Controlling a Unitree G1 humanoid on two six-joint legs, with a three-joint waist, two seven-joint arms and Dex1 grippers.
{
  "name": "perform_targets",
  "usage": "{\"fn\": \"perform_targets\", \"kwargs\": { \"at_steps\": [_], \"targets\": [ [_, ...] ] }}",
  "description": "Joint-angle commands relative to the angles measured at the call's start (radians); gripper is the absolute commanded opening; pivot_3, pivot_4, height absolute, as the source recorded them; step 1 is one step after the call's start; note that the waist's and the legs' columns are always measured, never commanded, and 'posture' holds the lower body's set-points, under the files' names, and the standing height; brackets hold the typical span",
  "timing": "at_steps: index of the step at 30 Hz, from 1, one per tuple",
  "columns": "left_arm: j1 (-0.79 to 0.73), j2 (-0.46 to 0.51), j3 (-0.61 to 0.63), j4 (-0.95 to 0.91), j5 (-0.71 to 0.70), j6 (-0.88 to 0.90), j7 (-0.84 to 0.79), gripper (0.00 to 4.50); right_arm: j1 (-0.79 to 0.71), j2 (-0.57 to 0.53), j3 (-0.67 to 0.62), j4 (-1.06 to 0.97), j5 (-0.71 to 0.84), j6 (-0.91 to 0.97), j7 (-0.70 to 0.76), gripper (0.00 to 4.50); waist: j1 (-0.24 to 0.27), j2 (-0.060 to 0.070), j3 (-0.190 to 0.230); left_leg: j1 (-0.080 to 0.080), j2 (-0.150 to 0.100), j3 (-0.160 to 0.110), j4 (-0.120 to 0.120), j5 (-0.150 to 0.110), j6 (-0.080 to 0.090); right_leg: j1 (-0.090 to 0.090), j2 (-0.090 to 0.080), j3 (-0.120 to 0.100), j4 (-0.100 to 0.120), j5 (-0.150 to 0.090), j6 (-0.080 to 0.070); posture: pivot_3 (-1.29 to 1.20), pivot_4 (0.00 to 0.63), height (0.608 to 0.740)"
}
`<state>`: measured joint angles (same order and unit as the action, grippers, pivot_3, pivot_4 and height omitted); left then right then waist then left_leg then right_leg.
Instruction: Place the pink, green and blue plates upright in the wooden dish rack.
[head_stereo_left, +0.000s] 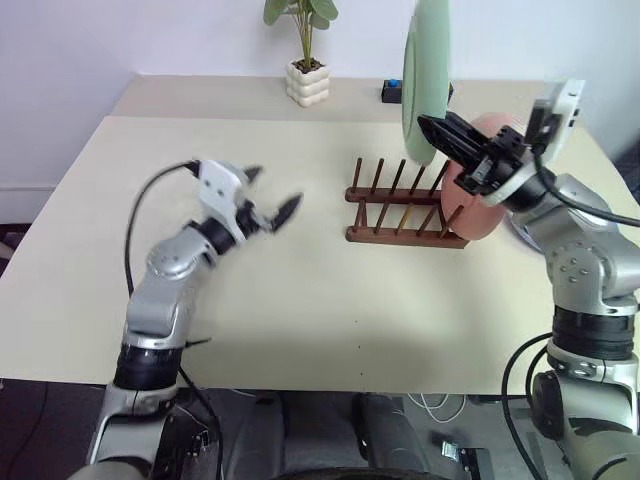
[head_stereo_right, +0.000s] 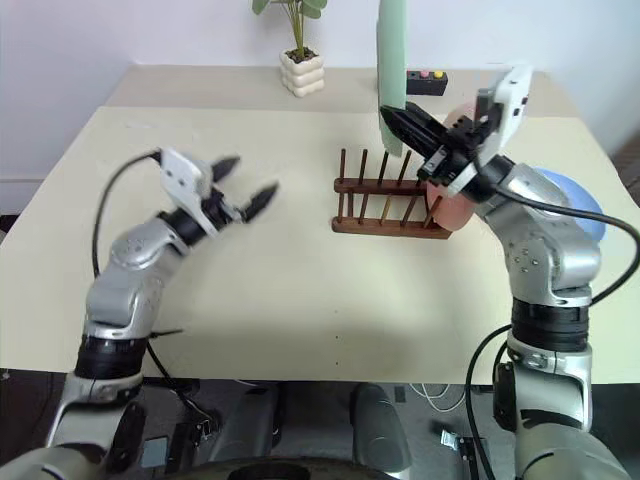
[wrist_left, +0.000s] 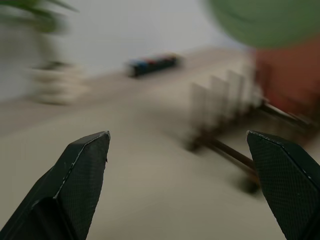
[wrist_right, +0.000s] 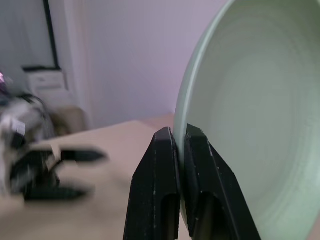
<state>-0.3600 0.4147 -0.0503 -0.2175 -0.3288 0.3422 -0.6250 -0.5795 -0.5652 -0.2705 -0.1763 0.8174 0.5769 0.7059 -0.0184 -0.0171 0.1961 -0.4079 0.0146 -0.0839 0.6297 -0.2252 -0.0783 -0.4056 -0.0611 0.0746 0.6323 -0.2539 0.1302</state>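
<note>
Hanging edge-up in the closed right pincer (head_stereo_left: 432, 128), the green plate (head_stereo_left: 426, 75) sits directly above the wooden dish rack (head_stereo_left: 400, 210); the empty left pincer (head_stereo_left: 275, 205) gapes well aside.

- beige table (head_stereo_left: 300, 300) carrying everything
- wooden dish rack (head_stereo_left: 400, 205) sitting right of centre, pink plate (head_stereo_left: 478, 205) standing in its right end
- blue plate (head_stereo_right: 570, 200) lying flat just right of rack
- potted plant (head_stereo_left: 307, 75) and black box (head_stereo_right: 425, 82) sitting along far edge
</note>
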Motion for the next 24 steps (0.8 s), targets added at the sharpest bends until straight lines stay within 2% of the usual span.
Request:
{"fn": "perform_targets", "kwargs": {
  "at_steps": [1, 7, 24],
  "targets": [
    [0.064, 0.051, -0.109, -0.071, 0.005, -0.014, -0.137, 4.47, 0.026, -0.05, -0.077, -0.049, 0.122, 0.09, 0.019, 0.0, 0.0, 0.001, 0.0, 0.0, 0.0, 0.0, 0.0, 0.0, 0.0, 0.0, 0.0, 0.0, 0.0, -0.001, -0.001, 0.0, 0.15, 0.73],
    [0.089, 0.041, -0.111, -0.092, -0.076, 0.01, -0.211, 4.47, 0.035, -0.079, -0.095, -0.019, 0.145, 0.143, 0.002, 0.0, -0.001, 0.001, 0.0, 0.0, 0.001, 0.0, 0.001, 0.0, 0.001, 0.0, 0.001, 0.0, 0.0, -0.001, -0.002, 0.0, 0.15, 0.73],
    [0.086, 0.036, -0.117, -0.076, -0.044, -0.012, -0.195, 4.47, 0.006, -0.09, -0.098, 0.099, 0.162, 0.217, -0.003, 0.0, 0.0, 0.001, 0.0, 0.0, 0.001, 0.001, 0.001, 0.0, 0.001, 0.0, 0.001, 0.001, 0.0, -0.001, -0.001, 0.0, 0.15, 0.73]
  ]
}}
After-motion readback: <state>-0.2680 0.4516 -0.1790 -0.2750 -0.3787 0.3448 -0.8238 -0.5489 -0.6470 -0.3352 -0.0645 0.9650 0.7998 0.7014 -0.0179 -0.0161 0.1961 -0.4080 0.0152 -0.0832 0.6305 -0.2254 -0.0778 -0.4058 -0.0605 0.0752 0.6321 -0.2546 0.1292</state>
